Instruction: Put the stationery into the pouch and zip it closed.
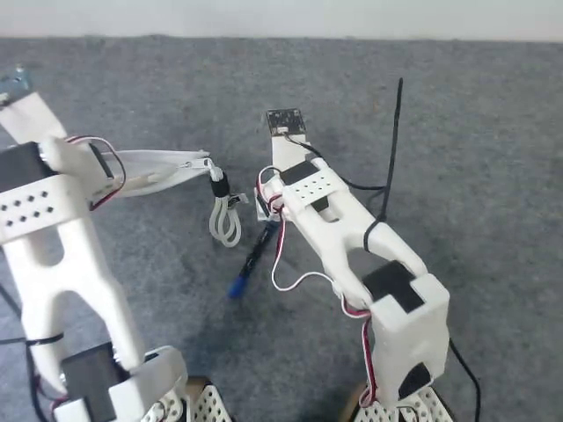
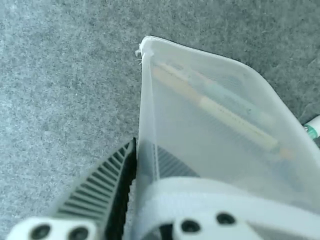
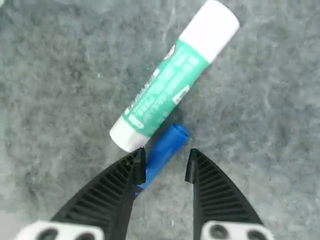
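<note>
A translucent white pouch (image 2: 210,115) is held above the grey carpet with a pencil and other long items inside it. My left gripper (image 2: 145,170) is shut on the pouch's edge, and the high view shows it holding the pouch (image 1: 167,169) at the left. A white cord loop (image 1: 225,221) hangs from the pouch's zipper end. A green and white glue stick (image 3: 172,85) lies on the carpet with a blue pen (image 3: 162,152) beside it. My right gripper (image 3: 165,159) is open low over the carpet, with the pen's end between its fingers. The pen (image 1: 251,260) lies beside the right arm.
Grey carpet (image 1: 466,132) covers the whole work area. A black cable (image 1: 393,149) rises from the right arm. Both arm bases stand at the near edge. Open carpet lies to the far right and at the back.
</note>
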